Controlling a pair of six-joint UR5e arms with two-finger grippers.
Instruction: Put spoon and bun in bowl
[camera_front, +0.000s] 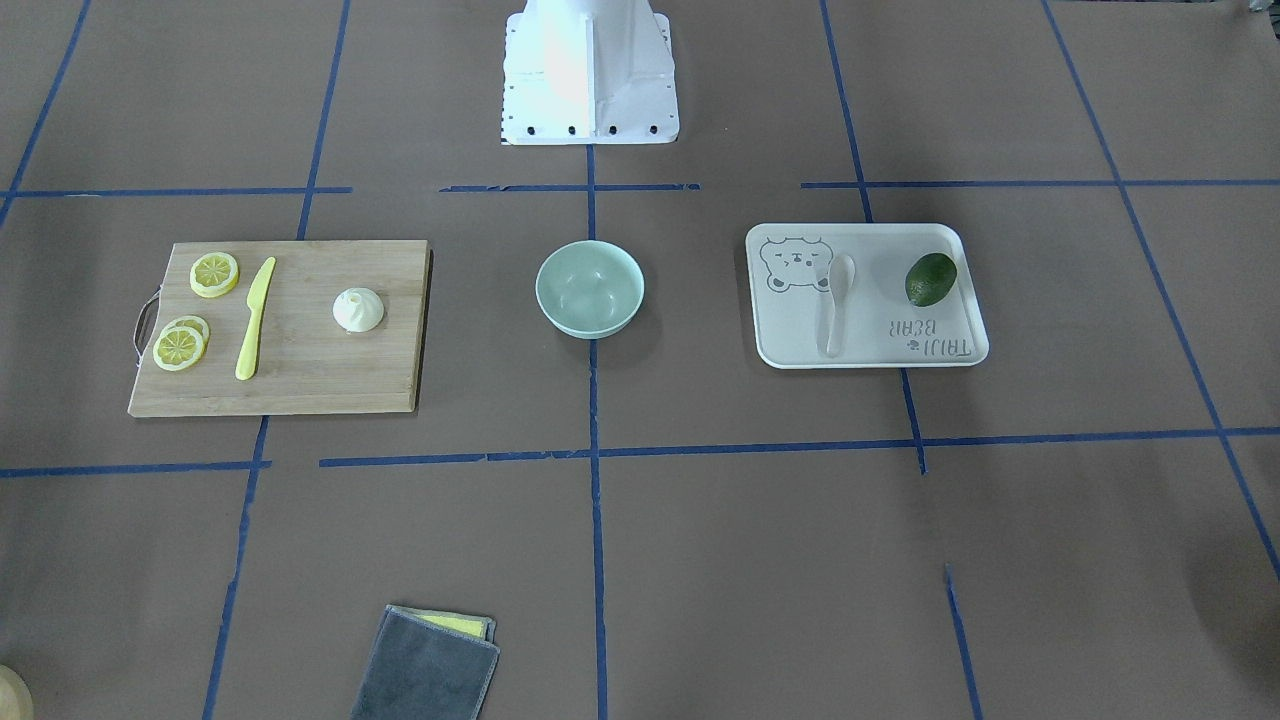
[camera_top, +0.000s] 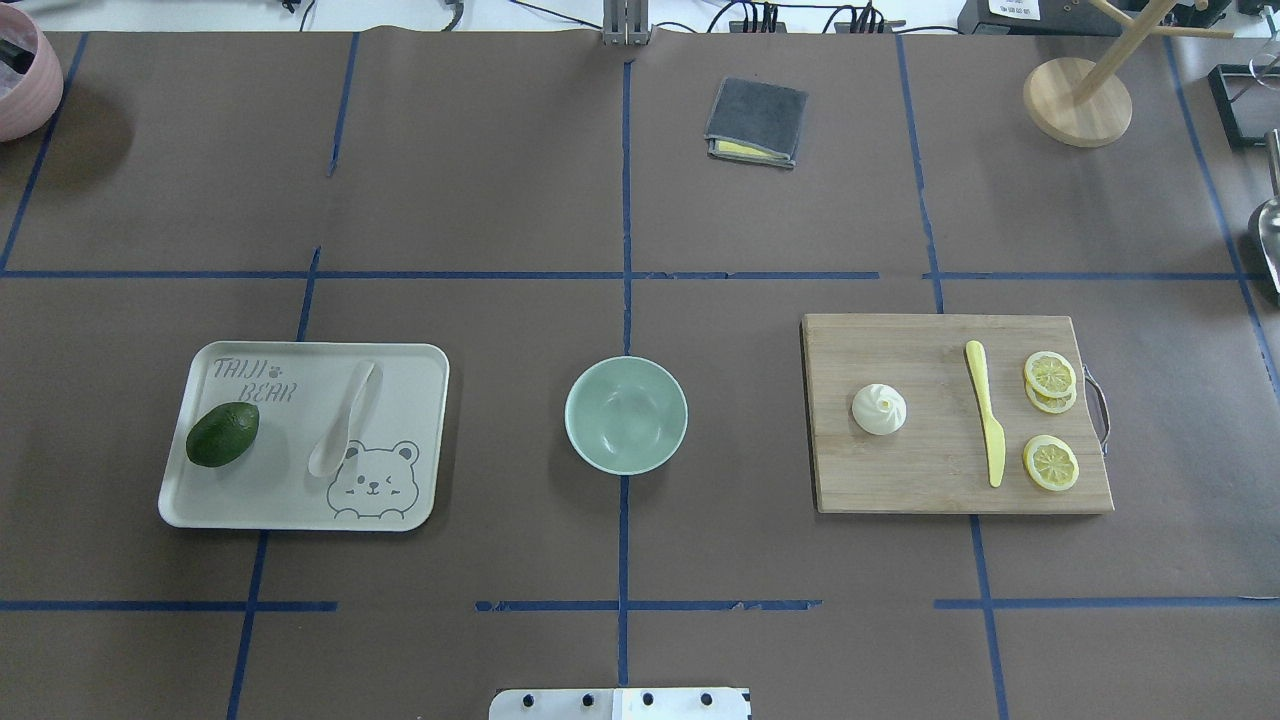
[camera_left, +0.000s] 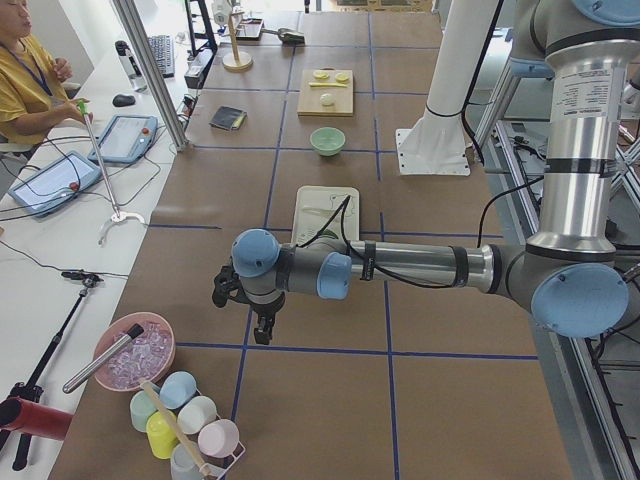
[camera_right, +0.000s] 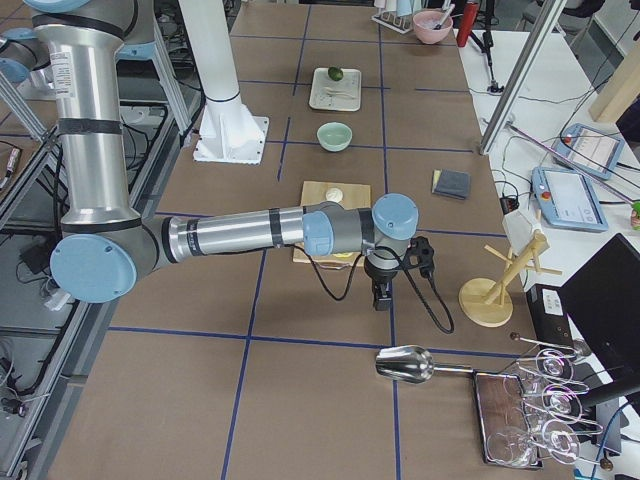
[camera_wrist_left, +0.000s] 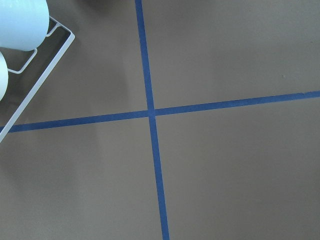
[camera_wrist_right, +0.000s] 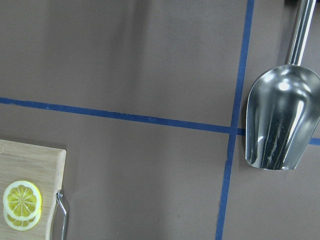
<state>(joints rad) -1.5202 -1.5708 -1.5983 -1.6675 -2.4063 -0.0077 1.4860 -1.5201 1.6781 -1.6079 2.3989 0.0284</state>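
The robot's white base plate (camera_top: 620, 703) sits nearest, at the table's edge. Both arms are swung out towards the table's ends. The left gripper (camera_left: 262, 335) and right gripper (camera_right: 380, 300) hang over bare paper, and whether their fingers stand wide or narrow cannot be told from the side views.

Further out, the spoon (camera_top: 347, 420) lies flat on the bear-print tray (camera_top: 200, 505), scoop towards the robot, pale against pale, with an avocado (camera_top: 222, 434) near it. A low, thin handle on a smooth tray looks prone to slipping from the fingers, or the tray may shift with it.

The mint bowl (camera_top: 626, 415) stands empty in the middle. If both arms come in together, they may crowd each other over it or nudge it.

The bun (camera_top: 879, 409), round and pleated, rests on the wooden board (camera_top: 930, 480), apart from the yellow knife (camera_top: 985, 415) and the lemon slices (camera_top: 1050, 462). A hard squeeze could dent it, and an off-centre one could roll it.

Farthest lies a folded grey cloth (camera_top: 755, 122).
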